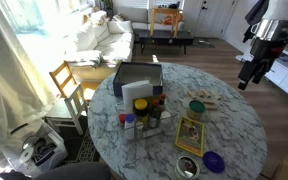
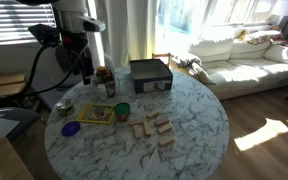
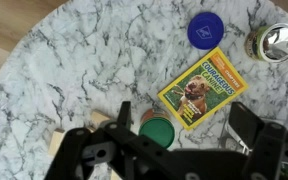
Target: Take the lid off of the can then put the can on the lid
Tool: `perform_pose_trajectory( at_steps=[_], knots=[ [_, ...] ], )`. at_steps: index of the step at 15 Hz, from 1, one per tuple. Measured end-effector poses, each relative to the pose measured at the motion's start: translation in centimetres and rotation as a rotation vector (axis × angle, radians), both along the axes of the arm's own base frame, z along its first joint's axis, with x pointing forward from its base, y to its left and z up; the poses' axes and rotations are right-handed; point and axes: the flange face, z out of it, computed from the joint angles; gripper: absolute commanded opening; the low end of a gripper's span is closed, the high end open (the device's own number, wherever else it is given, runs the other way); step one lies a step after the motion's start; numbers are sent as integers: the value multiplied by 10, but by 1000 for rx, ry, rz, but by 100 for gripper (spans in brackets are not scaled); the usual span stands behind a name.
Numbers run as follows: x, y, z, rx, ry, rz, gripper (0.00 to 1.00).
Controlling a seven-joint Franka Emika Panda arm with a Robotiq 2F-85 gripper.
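Note:
The can (image 3: 146, 117) is a short tan tin that stands on the marble table with the green lid (image 3: 157, 132) on top of it. It also shows in both exterior views (image 1: 196, 108) (image 2: 121, 110). My gripper (image 3: 187, 125) is open and empty, well above the table. In the wrist view the can lies just inside my left finger, partly hidden by the gripper body. In both exterior views the gripper (image 1: 249, 72) (image 2: 84, 65) hangs high above the table's edge.
A yellow magazine (image 3: 202, 87) lies next to the can. A blue-purple disc (image 3: 205, 30) and a round tin (image 3: 272, 40) lie beyond it. A black box (image 1: 137, 78), spice bottles (image 1: 139, 118) and wooden blocks (image 2: 154, 130) also stand on the table.

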Motion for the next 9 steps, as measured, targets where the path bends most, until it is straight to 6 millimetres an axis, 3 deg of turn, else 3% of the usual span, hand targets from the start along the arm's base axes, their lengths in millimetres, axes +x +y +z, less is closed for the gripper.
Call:
perform_pose_trajectory(
  at_steps=[6, 9],
  knots=[
    [0, 0, 0, 0, 0, 0, 100],
    [15, 0, -9, 2, -96, -67, 100]
  ],
)
